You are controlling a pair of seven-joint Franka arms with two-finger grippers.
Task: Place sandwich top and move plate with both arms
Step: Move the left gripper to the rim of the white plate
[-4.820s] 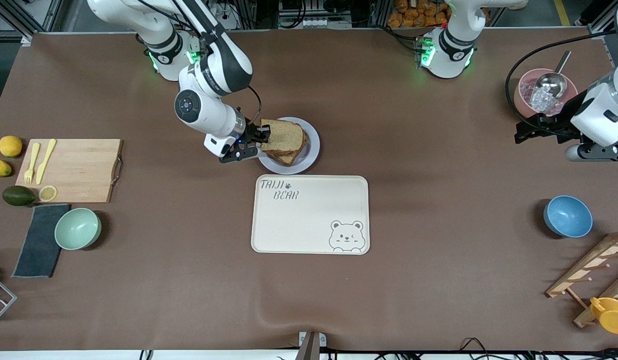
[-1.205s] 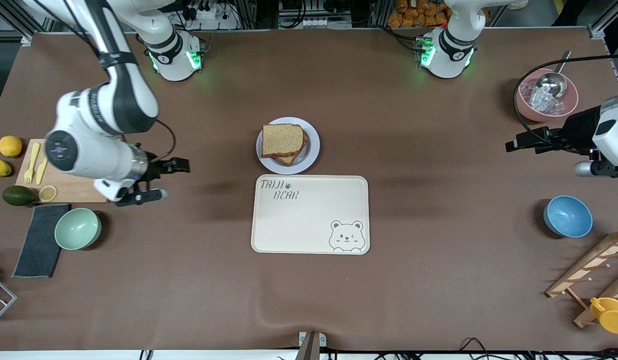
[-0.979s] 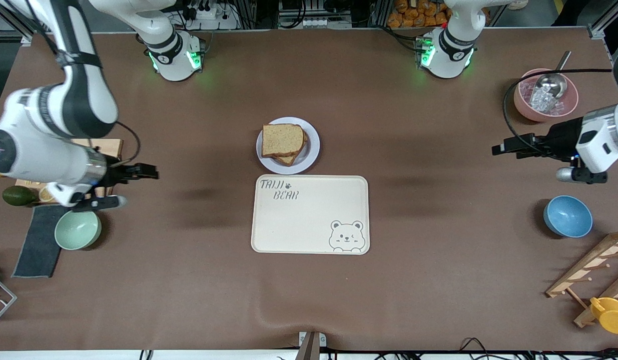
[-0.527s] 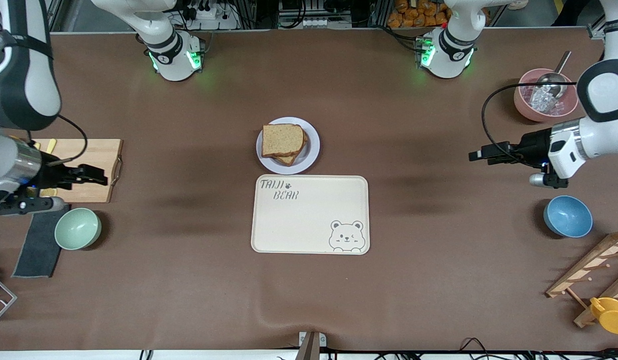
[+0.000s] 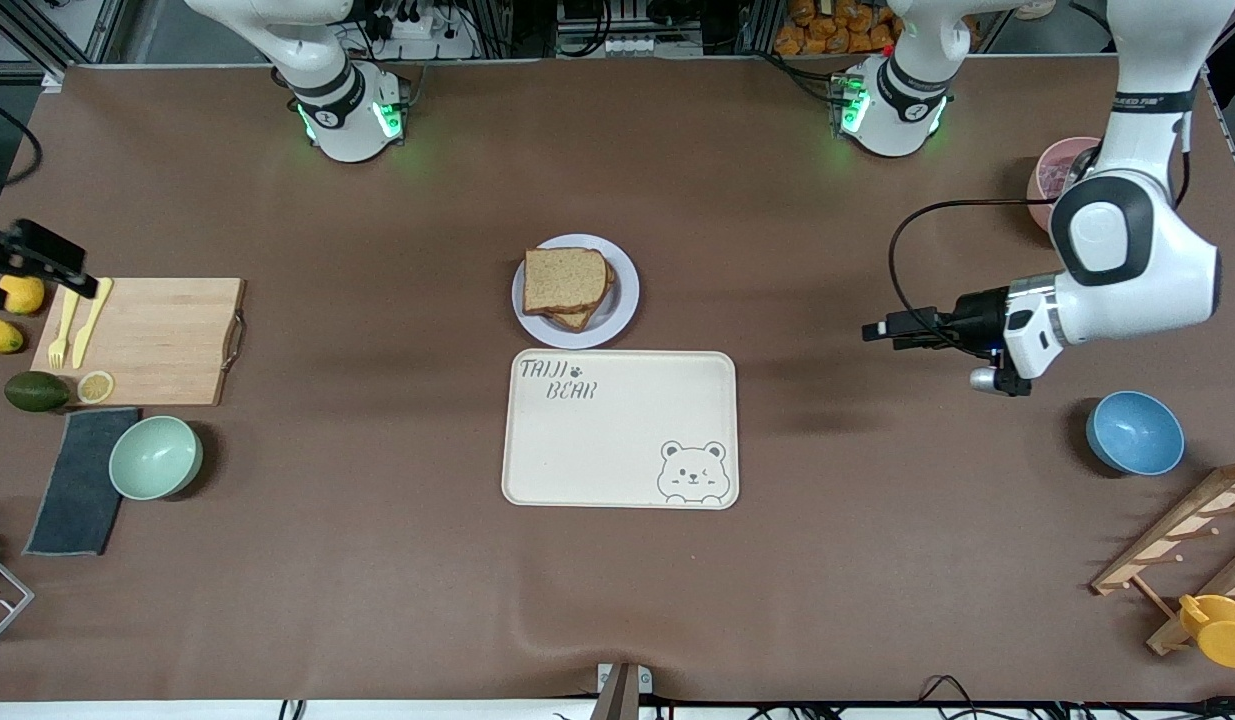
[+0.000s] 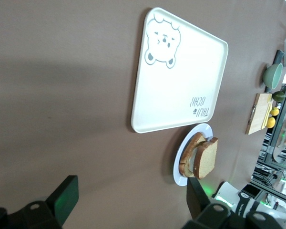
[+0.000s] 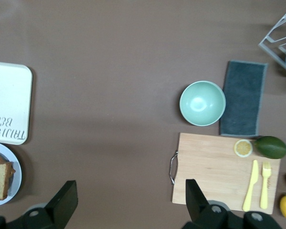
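Note:
The sandwich top (image 5: 565,278), a tan slice with a brown crust, lies on a lower slice on the round pale plate (image 5: 625,292) at mid-table. The plate sits just farther from the front camera than the bear-printed tray (image 5: 617,430). My left gripper (image 5: 877,332) hangs open and empty over bare table toward the left arm's end, pointing at the plate. In the left wrist view the left gripper (image 6: 132,205) frames bare table, with the plate (image 6: 181,167) and sandwich top (image 6: 207,157) ahead. My right gripper (image 5: 47,280) is open over the cutting board's outer end, high up.
A cutting board (image 5: 142,340) with yellow knife and fork, lemons, an avocado (image 5: 35,391), a green bowl (image 5: 155,457) and a dark cloth (image 5: 77,480) lie at the right arm's end. A blue bowl (image 5: 1134,432), pink bowl (image 5: 1049,180) and wooden rack (image 5: 1187,545) are at the left arm's end.
The right gripper let go of the sandwich top and drew away, rising toward its end of the table. The left gripper has swung in from beside the pink bowl toward the plate.

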